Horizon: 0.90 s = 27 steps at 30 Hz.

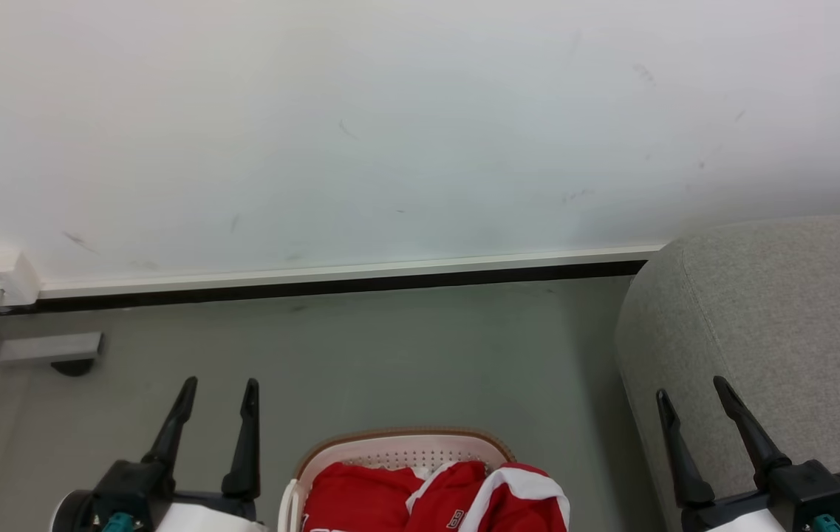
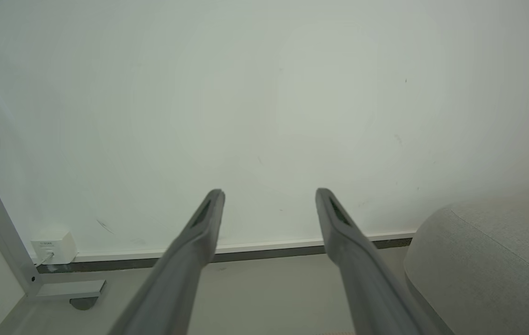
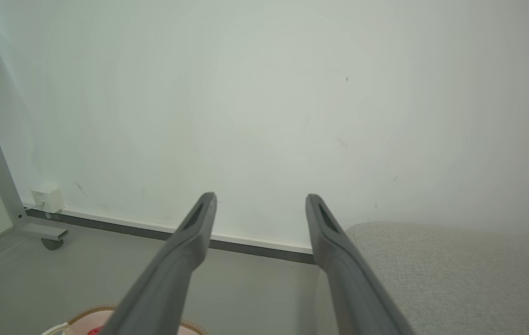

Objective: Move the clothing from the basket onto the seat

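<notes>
On the smooth grey floor just before the robot, red clothing with white bands lies heaped in the basket, a cream oval of perforated plastic with a brown woven-look rim. The left gripper and right gripper flank it, both spread wide and empty, neither touching the fabric. The limp, crumpled cloth could come up in a tangle, trail over the rim and drag the light basket. It could also slip from a shallow pinch onto the bare floor short of the seat. The seat, rounded and upholstered in a coarse light grey weave, stands to the basket's right, before a scuffed white wall.
</notes>
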Motion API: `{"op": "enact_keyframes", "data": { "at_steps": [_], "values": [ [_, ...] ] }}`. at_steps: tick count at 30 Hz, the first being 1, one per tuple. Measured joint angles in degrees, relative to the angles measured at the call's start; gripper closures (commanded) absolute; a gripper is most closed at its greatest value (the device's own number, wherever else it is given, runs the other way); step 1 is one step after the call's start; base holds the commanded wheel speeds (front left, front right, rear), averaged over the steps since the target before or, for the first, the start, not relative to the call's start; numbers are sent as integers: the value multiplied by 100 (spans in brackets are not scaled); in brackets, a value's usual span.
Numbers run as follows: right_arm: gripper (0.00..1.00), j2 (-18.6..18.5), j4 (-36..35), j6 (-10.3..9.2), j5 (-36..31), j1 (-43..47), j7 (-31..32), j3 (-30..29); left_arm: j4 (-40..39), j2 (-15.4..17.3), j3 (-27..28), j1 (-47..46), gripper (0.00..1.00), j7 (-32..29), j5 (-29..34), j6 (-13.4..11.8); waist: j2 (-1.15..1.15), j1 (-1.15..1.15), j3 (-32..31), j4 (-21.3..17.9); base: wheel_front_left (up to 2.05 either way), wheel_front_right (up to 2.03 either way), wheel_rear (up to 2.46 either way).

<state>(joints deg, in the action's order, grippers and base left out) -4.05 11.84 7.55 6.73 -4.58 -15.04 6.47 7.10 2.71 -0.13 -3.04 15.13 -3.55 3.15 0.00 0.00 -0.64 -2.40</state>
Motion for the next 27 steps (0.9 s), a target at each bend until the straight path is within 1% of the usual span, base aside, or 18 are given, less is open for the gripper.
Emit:
{"op": "enact_keyframes", "data": {
  "at_steps": [13,22,27],
  "values": [
    [0,-1,-1,0,34,-5,0,10,96,0,0,-10,0,0,-119,-15,0,0,43,-52,0,0,0],
    [0,-15,-13,0,96,-80,-1,3,233,0,11,-59,0,0,-157,-15,0,0,148,-264,0,0,0],
    [0,-8,-26,0,243,-127,-1,-10,376,-1,12,-129,0,0,-156,-10,0,0,273,-429,0,0,0]
  ]
}}
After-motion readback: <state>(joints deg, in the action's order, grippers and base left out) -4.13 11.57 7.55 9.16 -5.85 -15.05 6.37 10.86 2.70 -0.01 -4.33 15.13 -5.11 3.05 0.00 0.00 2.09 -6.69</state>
